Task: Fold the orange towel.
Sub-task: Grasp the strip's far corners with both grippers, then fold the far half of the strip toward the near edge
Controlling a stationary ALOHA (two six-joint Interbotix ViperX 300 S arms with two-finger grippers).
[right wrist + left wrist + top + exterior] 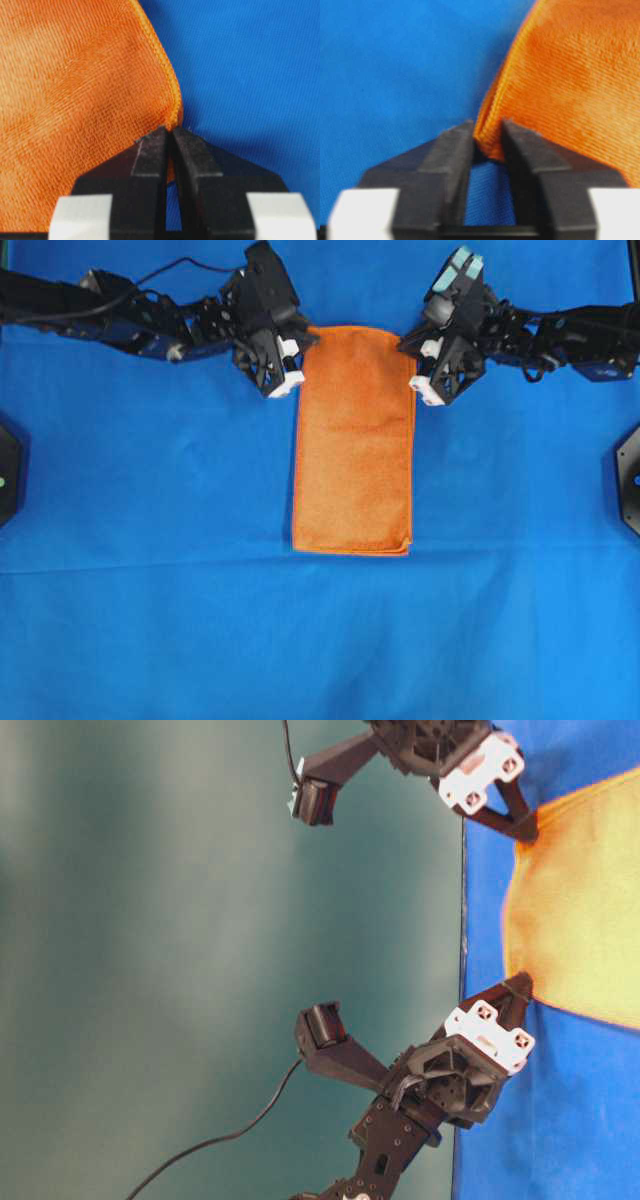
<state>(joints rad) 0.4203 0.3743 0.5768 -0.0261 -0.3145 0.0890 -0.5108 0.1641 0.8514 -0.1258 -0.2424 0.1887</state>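
Item: orange towel [355, 440], folded once; my left gripper [487, 137] & right gripper [170, 132] pinch its far corners; lift both evenly, keep hem taut.

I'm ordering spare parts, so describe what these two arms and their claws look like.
Both arms are black, built of jointed links with visible bolts. The left claw and right claw each have black wedge-shaped fingers on white blocks. A thin black cable trails from one arm. The right arm carries a pale teal part on top.
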